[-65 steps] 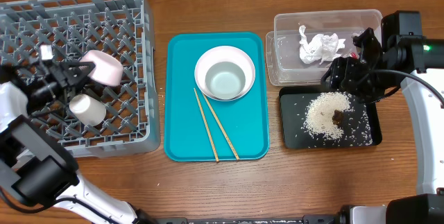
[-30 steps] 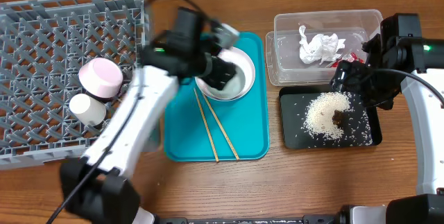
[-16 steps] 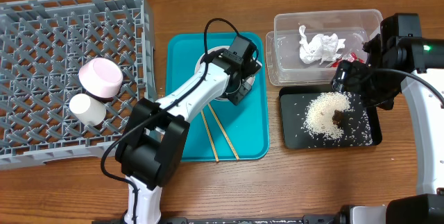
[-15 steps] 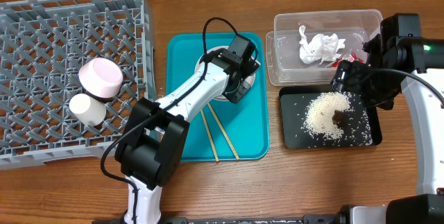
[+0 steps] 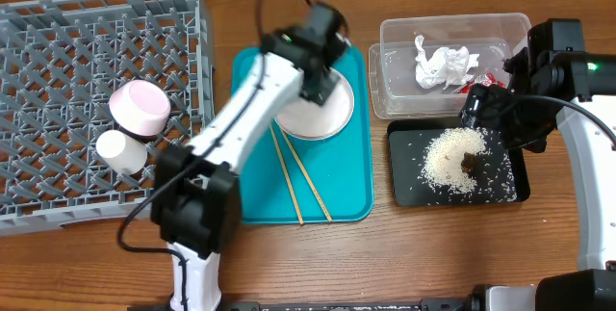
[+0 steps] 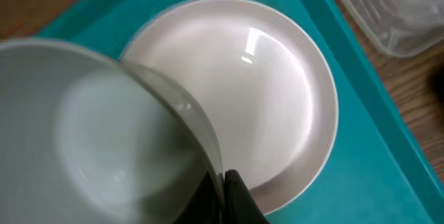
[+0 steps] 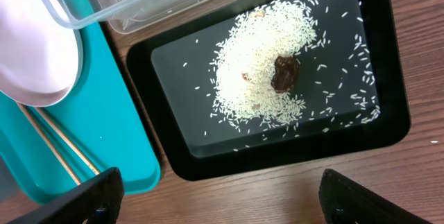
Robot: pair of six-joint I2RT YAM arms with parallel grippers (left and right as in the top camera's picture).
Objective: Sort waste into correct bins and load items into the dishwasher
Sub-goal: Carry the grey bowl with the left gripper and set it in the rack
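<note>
Overhead: the left hand (image 5: 316,78) hangs over the white plate (image 5: 327,118) on the teal tray (image 5: 351,195), the arm hiding what it grips; chopsticks (image 5: 298,181) lie beside; pink bowl (image 5: 141,107) and white cup (image 5: 120,150) already sit in the dish rack (image 5: 58,41).

Left wrist: its fingers (image 6: 232,196) pinch the rim of the grey-green bowl (image 6: 90,134), tilted above the plate, presumably bound for the rack; the bowl's left side is cut off.

Right wrist: the right hand (image 7: 222,200) is spread wide above the rice (image 7: 263,78) in the black tray (image 7: 173,78), holding nothing; only its fingertips (image 7: 76,197) show.
</note>
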